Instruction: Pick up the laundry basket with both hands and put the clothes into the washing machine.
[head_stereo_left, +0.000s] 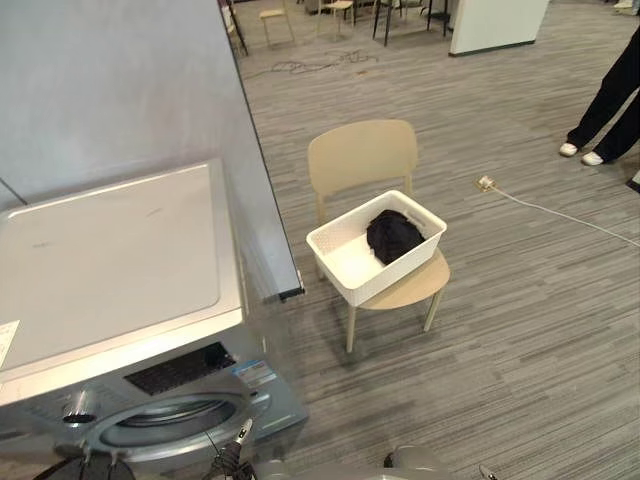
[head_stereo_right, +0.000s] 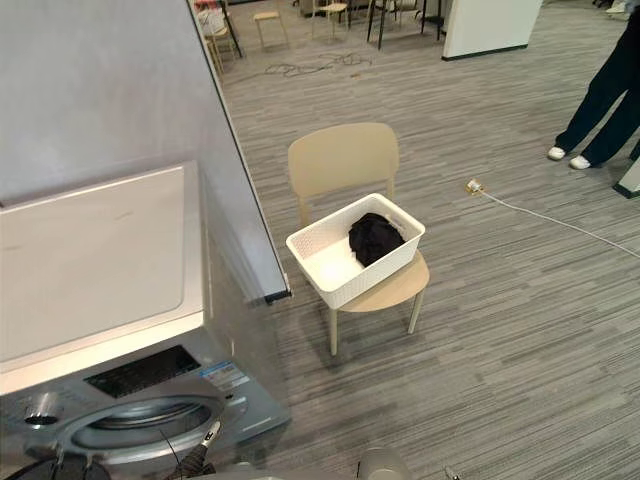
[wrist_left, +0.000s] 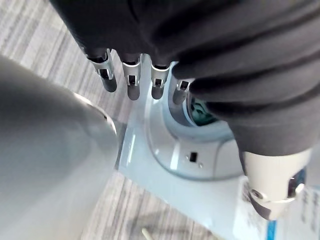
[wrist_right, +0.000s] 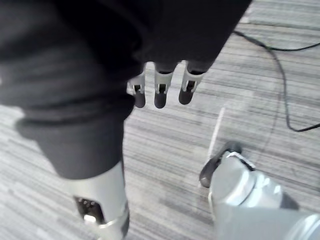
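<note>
A white laundry basket (head_stereo_left: 352, 262) stands on the seat of a beige chair (head_stereo_left: 362, 152) out on the floor, with a bundle of dark clothes (head_stereo_left: 392, 235) in its right half. The silver washing machine (head_stereo_left: 110, 270) is close at the lower left, its round door opening (head_stereo_left: 165, 420) facing me. My left hand (wrist_left: 131, 82) hangs with straight fingers in front of the washing machine's pale front (wrist_left: 200, 160), holding nothing. Over the striped floor, my right hand (wrist_right: 161, 90) is likewise open and empty. Both hands are far from the basket.
A tall grey partition (head_stereo_left: 120, 90) rises behind the machine, and its edge ends close to the chair's left side. A person's legs (head_stereo_left: 610, 100) stand at the far right. A white cable with a plug (head_stereo_left: 487, 183) lies on the floor right of the chair.
</note>
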